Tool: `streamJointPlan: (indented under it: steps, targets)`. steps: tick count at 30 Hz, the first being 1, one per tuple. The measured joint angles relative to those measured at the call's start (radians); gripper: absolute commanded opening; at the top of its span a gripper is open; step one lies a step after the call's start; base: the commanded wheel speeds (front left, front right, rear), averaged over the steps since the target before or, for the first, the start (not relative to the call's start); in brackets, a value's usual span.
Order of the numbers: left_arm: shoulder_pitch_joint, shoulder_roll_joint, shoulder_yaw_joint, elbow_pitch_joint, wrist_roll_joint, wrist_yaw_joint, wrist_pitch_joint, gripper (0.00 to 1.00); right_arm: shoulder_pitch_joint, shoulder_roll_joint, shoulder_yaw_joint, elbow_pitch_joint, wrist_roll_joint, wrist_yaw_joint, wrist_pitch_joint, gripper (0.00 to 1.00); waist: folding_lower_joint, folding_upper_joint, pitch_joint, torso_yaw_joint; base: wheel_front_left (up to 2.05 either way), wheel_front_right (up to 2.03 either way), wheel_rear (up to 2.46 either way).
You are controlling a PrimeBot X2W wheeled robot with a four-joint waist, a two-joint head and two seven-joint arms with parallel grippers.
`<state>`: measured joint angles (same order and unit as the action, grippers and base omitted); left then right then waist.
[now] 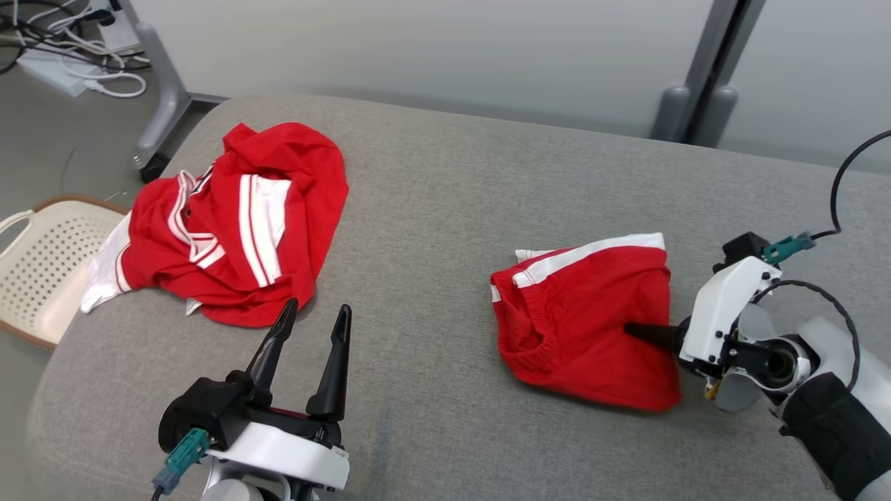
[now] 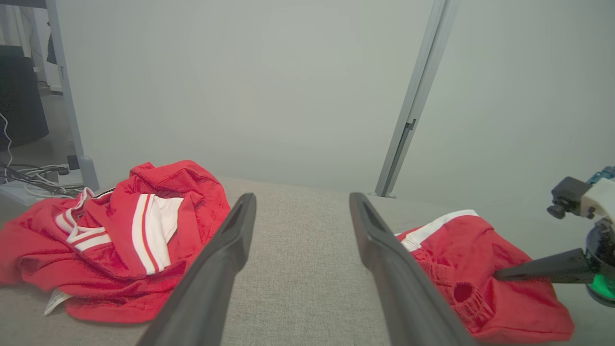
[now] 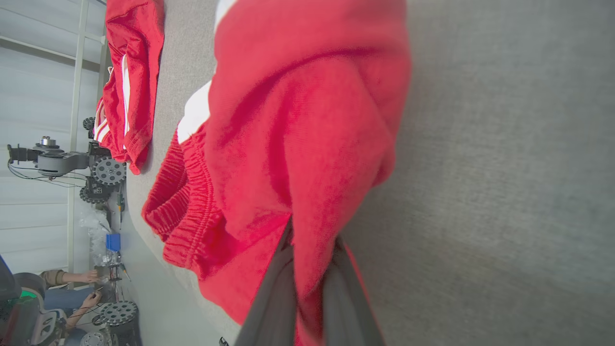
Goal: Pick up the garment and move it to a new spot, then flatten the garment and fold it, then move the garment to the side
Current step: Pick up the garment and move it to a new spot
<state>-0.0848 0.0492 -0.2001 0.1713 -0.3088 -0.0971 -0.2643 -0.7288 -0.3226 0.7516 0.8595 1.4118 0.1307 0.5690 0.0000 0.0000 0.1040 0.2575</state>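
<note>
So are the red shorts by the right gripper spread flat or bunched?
Bunched. The red shorts lie in a rumpled heap, waistband curled over, one fold pinched in the shut right gripper.

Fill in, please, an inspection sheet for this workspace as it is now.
Surface: grey padded top, bare between the garments.
Job's things: red shorts, bunched, at right.
Clutter: crumpled red-and-white shirt at left; pale basket beside the edge.
Grippers: left gripper open, holding nothing; right gripper shut on the shorts' fabric.
Cables: white cables on floor; black cable on right arm.
Surroundings: pale wall, grey post, seated person.
</note>
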Motion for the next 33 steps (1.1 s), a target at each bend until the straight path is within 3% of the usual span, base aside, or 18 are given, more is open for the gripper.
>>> streamJointPlan:
  steps: [16,33]
  targets:
    - [-0.06,0.001,0.019,-0.053,0.062,-0.022,0.0,1.0,-0.121,-0.137,0.057,-0.128,-0.112,0.0,-0.053,0.0,0.0001,0.0,0.045,-0.18,0.0,0.0,0.0]
    - [-0.194,0.047,-0.046,-0.059,0.068,-0.032,0.0,1.0,-0.321,-0.282,0.091,-0.157,-0.164,0.0,-0.107,0.0,0.0001,0.0,0.265,-0.353,0.0,0.0,0.0]
